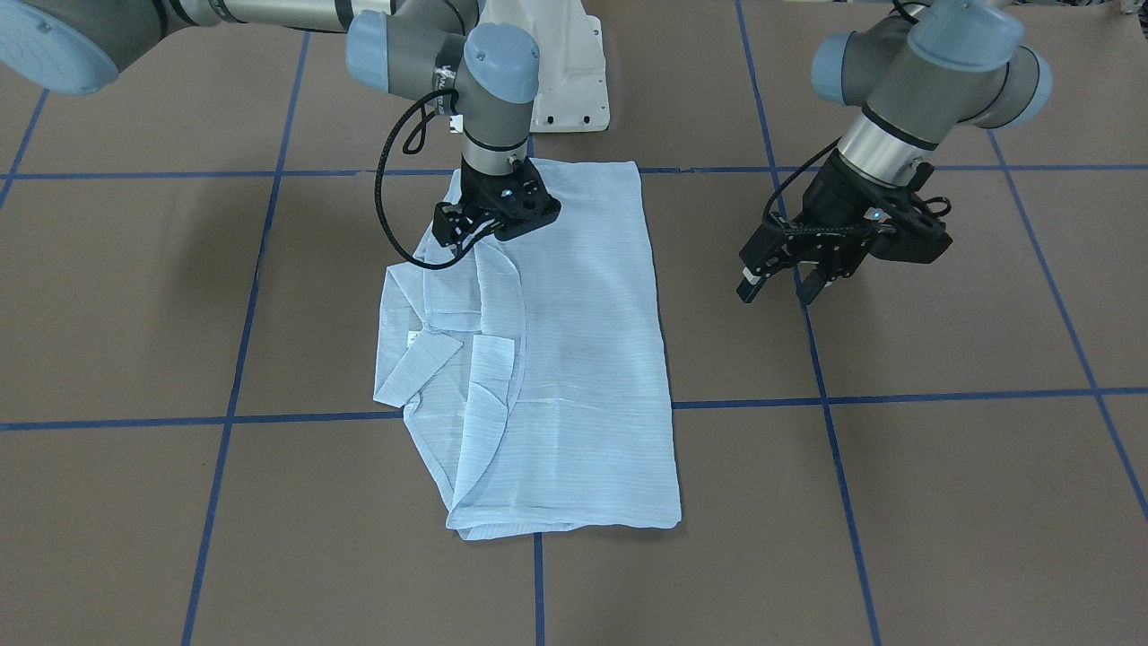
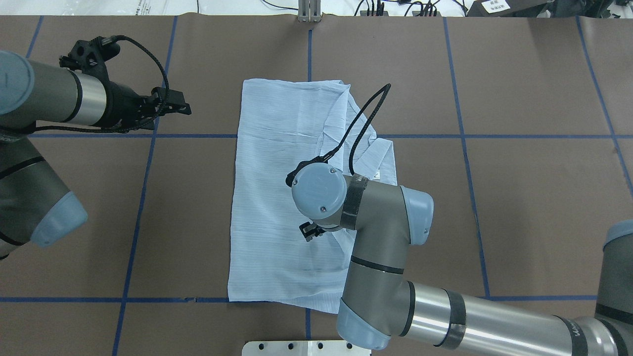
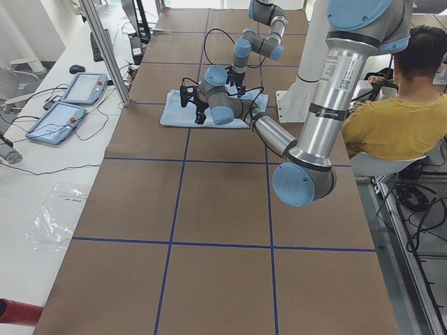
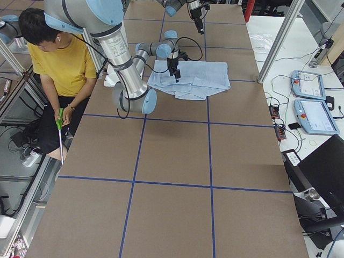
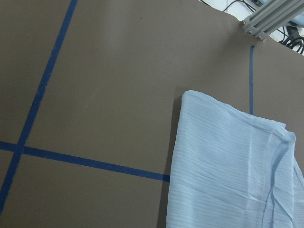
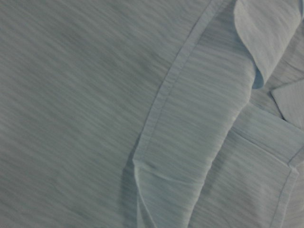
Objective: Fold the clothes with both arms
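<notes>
The clothes, one pale blue striped shirt (image 1: 574, 359), lie folded into a long rectangle in the middle of the table (image 2: 277, 207). The collar and a folded sleeve show along one side (image 1: 430, 350). My right gripper (image 1: 495, 220) points down onto the end of the shirt nearest the robot base, low over the cloth (image 2: 310, 230). Its fingertips are hidden, and the right wrist view shows only cloth and a seam (image 6: 161, 99). My left gripper (image 1: 778, 289) hangs open and empty above bare table, off to the side of the shirt (image 2: 173, 106). The left wrist view shows the shirt's far corner (image 5: 228, 161).
The white pedestal base (image 1: 565, 81) stands just behind the shirt. A person in a yellow top (image 3: 398, 118) sits beside the robot. Control tablets (image 3: 70, 98) and cables lie on the side bench past an aluminium post (image 4: 279, 37). Blue tape lines (image 1: 897, 395) grid the brown table.
</notes>
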Controlling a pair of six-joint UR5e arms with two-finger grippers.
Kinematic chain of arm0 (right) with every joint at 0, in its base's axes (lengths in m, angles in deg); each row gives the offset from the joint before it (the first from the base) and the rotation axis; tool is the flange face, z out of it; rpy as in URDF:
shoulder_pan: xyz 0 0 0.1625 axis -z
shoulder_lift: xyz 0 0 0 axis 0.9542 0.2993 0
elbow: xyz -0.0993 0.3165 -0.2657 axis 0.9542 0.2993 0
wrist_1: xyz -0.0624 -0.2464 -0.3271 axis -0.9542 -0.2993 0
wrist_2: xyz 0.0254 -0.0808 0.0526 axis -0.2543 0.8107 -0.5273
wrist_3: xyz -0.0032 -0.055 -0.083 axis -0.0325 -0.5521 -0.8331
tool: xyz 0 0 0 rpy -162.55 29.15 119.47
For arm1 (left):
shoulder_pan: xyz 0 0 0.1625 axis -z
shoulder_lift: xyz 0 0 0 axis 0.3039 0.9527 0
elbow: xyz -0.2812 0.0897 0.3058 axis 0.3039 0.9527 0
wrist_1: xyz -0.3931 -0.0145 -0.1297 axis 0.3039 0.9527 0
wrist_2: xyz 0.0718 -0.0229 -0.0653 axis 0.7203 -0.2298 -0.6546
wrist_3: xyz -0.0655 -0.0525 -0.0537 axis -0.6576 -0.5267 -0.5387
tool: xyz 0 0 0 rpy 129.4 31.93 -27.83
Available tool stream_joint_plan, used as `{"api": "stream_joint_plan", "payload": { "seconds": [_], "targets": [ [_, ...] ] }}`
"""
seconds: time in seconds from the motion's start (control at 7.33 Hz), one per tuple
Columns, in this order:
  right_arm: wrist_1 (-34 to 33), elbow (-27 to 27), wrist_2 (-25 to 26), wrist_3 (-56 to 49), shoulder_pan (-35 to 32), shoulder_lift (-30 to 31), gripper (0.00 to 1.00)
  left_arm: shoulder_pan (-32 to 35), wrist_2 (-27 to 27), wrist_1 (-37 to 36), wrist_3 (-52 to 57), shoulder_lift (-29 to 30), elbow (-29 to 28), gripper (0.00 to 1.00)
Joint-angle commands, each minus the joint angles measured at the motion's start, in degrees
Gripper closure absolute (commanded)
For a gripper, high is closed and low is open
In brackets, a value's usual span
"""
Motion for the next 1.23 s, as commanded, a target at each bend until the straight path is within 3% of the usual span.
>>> {"api": "stream_joint_plan", "payload": {
  "seconds": [0.0,0.55,0.96,1.09],
  "targets": [
    [0.88,1.19,-2.19,-0.21,-0.54,0.44,0.0,0.02,-0.03,0.0,0.02,-0.04,0.09,0.0],
    [-2.7,-2.83,-2.56,-0.55,-1.15,3.52,0.0,0.11,-0.03,-0.96,0.02,0.05,0.87,0.0],
    [-3.26,-11.71,-2.73,-1.0,-1.76,13.43,0.0,0.38,-0.03,-2.89,0.02,0.05,2.36,0.0],
    [-3.43,-17.99,-2.82,-1.17,-1.86,19.81,0.0,0.72,-0.03,-4.47,0.02,0.05,3.42,0.0]
  ]
}}
